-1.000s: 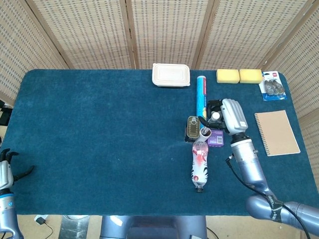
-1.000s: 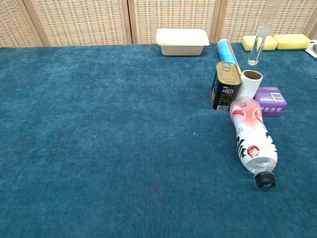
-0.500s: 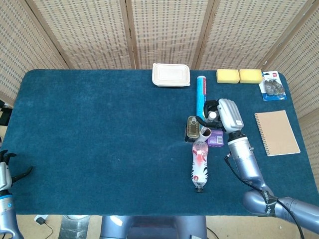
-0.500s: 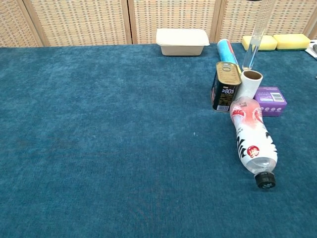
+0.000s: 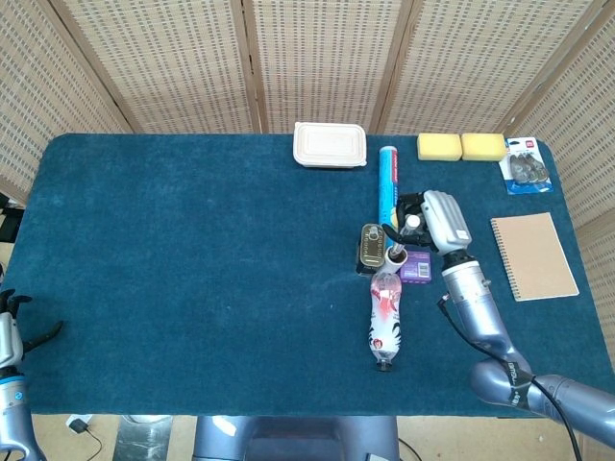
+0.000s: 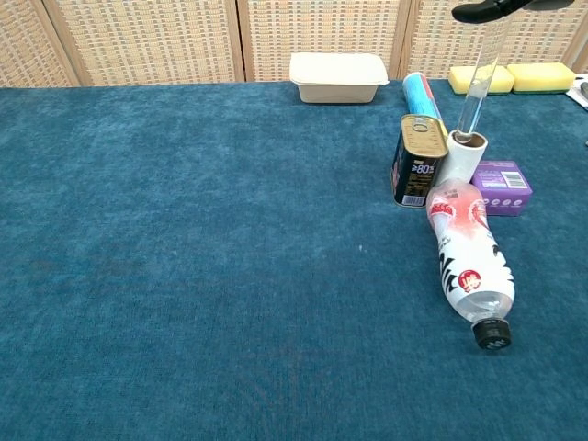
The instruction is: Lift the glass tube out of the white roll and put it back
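Observation:
The white roll (image 6: 465, 156) stands upright on the blue cloth, between a tin can (image 6: 419, 162) and a purple box (image 6: 502, 186). The clear glass tube (image 6: 480, 81) hangs nearly upright, its lower end right at the roll's open top. My right hand (image 5: 430, 219) holds the tube's upper end; its dark fingertips (image 6: 487, 11) show at the top edge of the chest view. In the head view the roll (image 5: 394, 255) is in plain sight beside that hand. My left hand (image 5: 12, 323) is at the table's front left corner, fingers apart, holding nothing.
A plastic bottle (image 6: 469, 263) lies on its side just in front of the roll. A blue cylinder (image 5: 387, 183) lies behind the can. A white lidded container (image 5: 330, 144), two yellow sponges (image 5: 461, 146), a notebook (image 5: 533, 255) and a blister pack (image 5: 526, 166) sit towards the back and right.
My right hand has come down with the glass tube, bringing its lower end from well above the roll to the roll's opening. The left hand has hardly moved.

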Action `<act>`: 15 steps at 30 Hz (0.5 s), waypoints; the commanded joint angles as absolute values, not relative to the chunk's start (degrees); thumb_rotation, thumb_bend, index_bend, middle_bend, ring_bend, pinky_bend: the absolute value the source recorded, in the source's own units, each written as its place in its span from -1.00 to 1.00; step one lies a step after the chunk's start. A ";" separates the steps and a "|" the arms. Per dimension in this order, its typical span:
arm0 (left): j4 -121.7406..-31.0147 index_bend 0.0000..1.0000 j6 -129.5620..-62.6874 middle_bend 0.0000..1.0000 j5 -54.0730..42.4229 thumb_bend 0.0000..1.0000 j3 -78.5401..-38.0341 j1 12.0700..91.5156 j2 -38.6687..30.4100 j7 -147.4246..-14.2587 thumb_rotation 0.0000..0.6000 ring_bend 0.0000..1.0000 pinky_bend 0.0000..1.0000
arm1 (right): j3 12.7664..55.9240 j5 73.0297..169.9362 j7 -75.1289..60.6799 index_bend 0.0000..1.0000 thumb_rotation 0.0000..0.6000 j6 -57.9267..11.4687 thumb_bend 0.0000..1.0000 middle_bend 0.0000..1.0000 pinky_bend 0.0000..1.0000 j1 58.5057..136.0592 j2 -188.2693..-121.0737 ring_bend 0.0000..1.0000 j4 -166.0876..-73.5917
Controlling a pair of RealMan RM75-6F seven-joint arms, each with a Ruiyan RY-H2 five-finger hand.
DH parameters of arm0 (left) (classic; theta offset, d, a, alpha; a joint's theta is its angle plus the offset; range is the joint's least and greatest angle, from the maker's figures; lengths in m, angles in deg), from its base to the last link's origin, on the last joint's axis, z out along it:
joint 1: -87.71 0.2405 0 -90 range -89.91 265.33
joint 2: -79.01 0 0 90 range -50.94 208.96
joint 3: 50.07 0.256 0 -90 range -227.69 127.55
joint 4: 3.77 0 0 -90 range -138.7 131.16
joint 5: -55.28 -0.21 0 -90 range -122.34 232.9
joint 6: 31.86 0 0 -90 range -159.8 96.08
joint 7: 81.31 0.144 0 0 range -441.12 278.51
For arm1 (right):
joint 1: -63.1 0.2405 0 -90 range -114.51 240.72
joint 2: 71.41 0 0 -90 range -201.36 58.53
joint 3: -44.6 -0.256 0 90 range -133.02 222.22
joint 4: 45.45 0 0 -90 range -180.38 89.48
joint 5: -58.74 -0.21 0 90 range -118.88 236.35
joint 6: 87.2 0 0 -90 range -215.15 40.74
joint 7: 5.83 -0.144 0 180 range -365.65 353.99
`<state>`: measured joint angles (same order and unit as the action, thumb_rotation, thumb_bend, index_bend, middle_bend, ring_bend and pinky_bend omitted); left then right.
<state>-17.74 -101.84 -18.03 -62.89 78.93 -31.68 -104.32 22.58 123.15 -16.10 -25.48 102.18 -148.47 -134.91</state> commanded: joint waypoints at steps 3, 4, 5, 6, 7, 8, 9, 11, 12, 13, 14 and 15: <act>-17.73 -0.37 -101.86 -0.64 -18.03 -0.94 -62.89 78.94 -31.68 -104.31 0.31 -0.84 -0.59 | 22.66 123.29 -16.20 0.62 1.00 -25.65 -0.36 1.00 0.96 102.07 -148.21 1.00 -134.65; -17.74 -0.37 -101.88 -0.64 -18.04 -0.94 -62.89 78.94 -31.68 -104.32 0.29 -0.84 -0.59 | 22.70 123.27 -16.20 0.62 1.00 -25.72 -0.36 1.00 0.96 102.05 -148.17 1.00 -134.62; -17.74 -0.37 -101.87 -0.64 -18.04 -0.94 -62.89 78.94 -31.68 -104.32 0.30 -0.84 -0.59 | 22.77 123.27 -16.24 0.62 1.00 -25.78 -0.36 1.00 0.96 102.00 -148.17 1.00 -134.56; -17.74 -0.37 -101.88 -0.64 -18.04 -0.94 -62.89 78.94 -31.69 -104.31 0.31 -0.84 -0.59 | 22.82 123.28 -16.28 0.62 1.00 -25.83 -0.37 1.00 0.96 101.97 -148.17 1.00 -134.51; -17.74 -0.37 -101.89 -0.64 -18.05 -0.94 -62.88 78.94 -31.68 -104.31 0.31 -0.84 -0.59 | 22.95 123.28 -16.38 0.62 1.00 -25.99 -0.37 1.00 0.96 101.93 -148.21 1.00 -134.33; -17.74 -0.37 -101.88 -0.64 -18.05 -0.94 -62.88 78.95 -31.68 -104.30 0.32 -0.84 -0.59 | 23.06 123.28 -16.52 0.62 1.00 -26.15 -0.37 1.00 0.96 101.92 -148.31 1.00 -134.04; -17.73 -0.37 -101.89 -0.64 -18.05 -0.94 -62.88 78.96 -31.69 -104.29 0.31 -0.84 -0.59 | 23.12 123.22 -16.70 0.62 1.00 -26.28 -0.37 1.00 0.96 101.91 -148.44 1.00 -133.73; -17.73 -0.37 -101.90 -0.64 -18.05 -0.94 -62.88 78.95 -31.69 -104.28 0.31 -0.84 -0.59 | 23.30 123.28 -17.10 0.62 1.00 -26.46 -0.37 1.00 0.96 101.88 -148.80 1.00 -133.00; -17.73 -0.37 -101.89 -0.64 -18.05 -0.94 -62.88 78.94 -31.69 -104.27 0.30 -0.84 -0.59 | 23.36 123.41 -17.17 0.62 1.00 -26.36 -0.37 1.00 0.95 101.86 -149.01 1.00 -132.67; -17.73 -0.37 -101.88 -0.64 -18.05 -0.94 -62.89 78.94 -31.69 -104.27 0.31 -0.84 -0.59 | 23.48 123.65 -17.11 0.62 1.00 -26.14 -0.37 1.00 0.95 101.84 -149.30 1.00 -132.22; -17.73 -0.37 -101.87 -0.65 -18.05 -0.94 -62.89 78.94 -31.69 -104.26 0.31 -0.84 -0.59 | 23.69 124.06 -17.08 0.62 1.00 -25.88 -0.37 1.00 0.95 101.83 -149.70 1.00 -131.63; -17.72 -0.37 -101.86 -0.65 -18.05 -0.94 -62.88 78.94 -31.69 -104.26 0.31 -0.84 -0.59 | 23.82 124.35 -17.18 0.62 1.00 -25.74 -0.37 1.00 0.94 101.82 -149.96 1.00 -131.26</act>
<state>-17.73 -101.86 -18.05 -62.88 78.94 -31.69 -104.26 23.61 124.01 -17.11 -25.96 101.85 -149.63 -131.64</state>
